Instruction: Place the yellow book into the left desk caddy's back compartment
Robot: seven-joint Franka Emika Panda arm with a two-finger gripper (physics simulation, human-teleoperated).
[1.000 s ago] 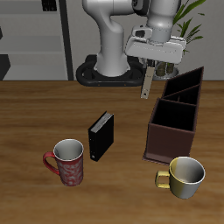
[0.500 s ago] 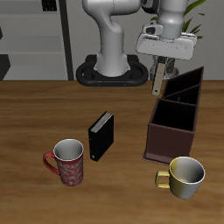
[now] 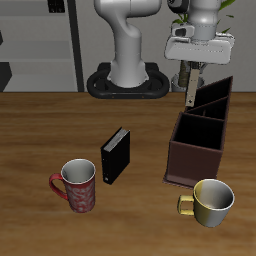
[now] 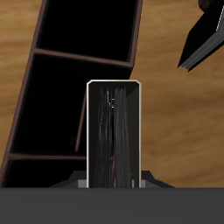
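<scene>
Upper right of the frame, the gripper (image 3: 191,72) is clamped on the yellow book (image 3: 190,91). It hangs upright, thin and tan with pale edges, above the maroon left desk caddy (image 3: 200,140).

Wood-grain table (image 3: 40,140); glossy mugs (image 3: 78,184); matt caddy (image 3: 200,140).

We see the yellow book (image 3: 191,92), thin and grey-tan, hanging upright in the air over the left desk caddy (image 3: 200,135). The caddy is a long maroon-brown box with black compartments, lying lengthwise on the worktop (image 3: 40,140).
</scene>
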